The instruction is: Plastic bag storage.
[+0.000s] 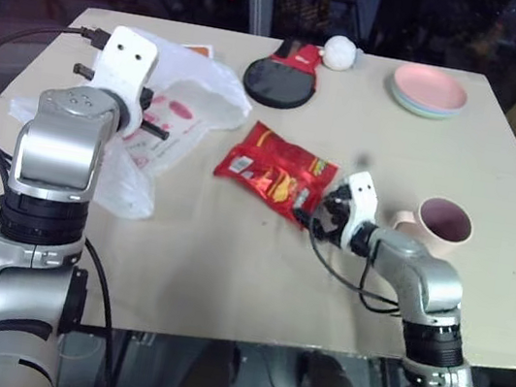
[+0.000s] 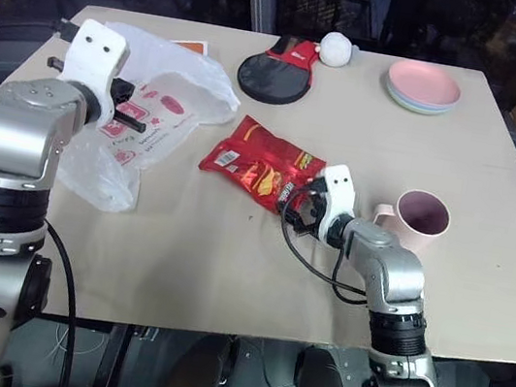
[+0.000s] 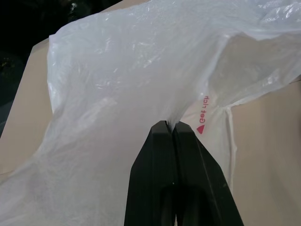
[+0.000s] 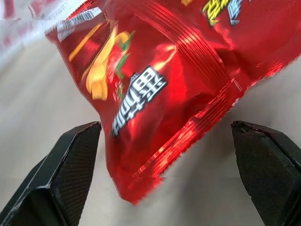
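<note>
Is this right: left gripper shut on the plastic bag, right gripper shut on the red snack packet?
Half right. The left gripper is shut on the plastic bag, as the left wrist view shows. The right gripper is open: in the right wrist view its fingers stand wide apart on either side of the red snack packet's corner, not closed on it.

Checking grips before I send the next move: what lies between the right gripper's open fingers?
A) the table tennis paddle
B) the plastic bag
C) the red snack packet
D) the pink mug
C: in the right wrist view, the red snack packet's corner lies between the open fingers of the right gripper.
</note>
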Tool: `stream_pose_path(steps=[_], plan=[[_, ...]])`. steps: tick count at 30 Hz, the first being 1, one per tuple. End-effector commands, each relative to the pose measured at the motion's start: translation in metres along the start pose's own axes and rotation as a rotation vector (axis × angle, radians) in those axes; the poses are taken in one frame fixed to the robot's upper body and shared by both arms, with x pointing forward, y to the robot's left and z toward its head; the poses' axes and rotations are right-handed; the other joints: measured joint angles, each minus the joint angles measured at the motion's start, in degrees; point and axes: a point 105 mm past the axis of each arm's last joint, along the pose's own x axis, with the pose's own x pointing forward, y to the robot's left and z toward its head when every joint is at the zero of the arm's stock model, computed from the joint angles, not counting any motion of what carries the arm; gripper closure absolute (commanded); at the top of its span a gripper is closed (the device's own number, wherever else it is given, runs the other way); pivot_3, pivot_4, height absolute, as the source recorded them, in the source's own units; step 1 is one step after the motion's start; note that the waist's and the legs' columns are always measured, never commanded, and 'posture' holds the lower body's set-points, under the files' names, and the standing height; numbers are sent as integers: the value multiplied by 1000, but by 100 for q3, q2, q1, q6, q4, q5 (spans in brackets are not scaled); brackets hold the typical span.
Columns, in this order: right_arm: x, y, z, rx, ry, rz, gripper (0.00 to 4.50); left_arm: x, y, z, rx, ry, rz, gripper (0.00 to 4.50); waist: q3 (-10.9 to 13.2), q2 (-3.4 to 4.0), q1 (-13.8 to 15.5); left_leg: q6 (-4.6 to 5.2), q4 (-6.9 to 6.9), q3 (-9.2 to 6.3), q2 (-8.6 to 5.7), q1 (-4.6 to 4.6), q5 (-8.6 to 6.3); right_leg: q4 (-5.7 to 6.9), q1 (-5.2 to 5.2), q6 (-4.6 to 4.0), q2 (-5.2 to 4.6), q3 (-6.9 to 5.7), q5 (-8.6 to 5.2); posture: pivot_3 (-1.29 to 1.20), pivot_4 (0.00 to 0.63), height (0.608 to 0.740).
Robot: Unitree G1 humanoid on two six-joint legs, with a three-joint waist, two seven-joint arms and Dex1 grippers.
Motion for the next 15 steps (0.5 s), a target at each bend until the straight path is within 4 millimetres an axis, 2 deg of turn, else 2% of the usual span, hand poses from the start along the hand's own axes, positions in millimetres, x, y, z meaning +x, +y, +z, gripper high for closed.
stream_pose_path(steps=[1,4,8,9,10,11,12,15], plan=[[9,9,6,63,-10,46,0,-8,3,18,4,-66,20,4480,0,0,-8,0,0,0,0,0,0,0,0,0,0,0,0,0,150,740],[21,9,2,53,12,29,0,-8,2,17,-6,-64,17,4480,0,0,-29,0,-1,1,1,3,0,1,0,0,1,1,0,0,150,740],[25,3,7,64,-33,6,955,-11,5,17,-26,-62,13,4500,0,0,-26,0,-1,1,1,5,0,2,0,0,2,1,0,0,150,740],[23,4,9,58,-40,15,1636,-12,6,17,-45,-61,7,4500,0,1,-25,0,-1,0,1,5,0,2,0,0,1,1,0,0,150,740],[21,6,10,53,-44,32,1895,-12,7,17,-57,-60,-5,4500,0,1,-24,0,-1,1,1,4,0,2,0,0,1,1,0,0,150,740],[20,10,11,57,-49,53,2462,-12,6,17,-64,-56,-21,4500,0,1,-24,0,-1,1,1,4,0,1,0,0,1,2,0,0,150,740],[17,14,13,64,-54,81,2732,-12,5,17,-75,-53,-41,4500,1,1,-24,0,-1,1,1,3,0,1,0,0,1,2,0,0,150,740],[10,29,18,75,-62,158,4300,-12,4,19,-111,-53,-91,4500,1,2,-19,-1,-2,-1,1,1,0,1,-1,0,1,0,0,0,150,740]])
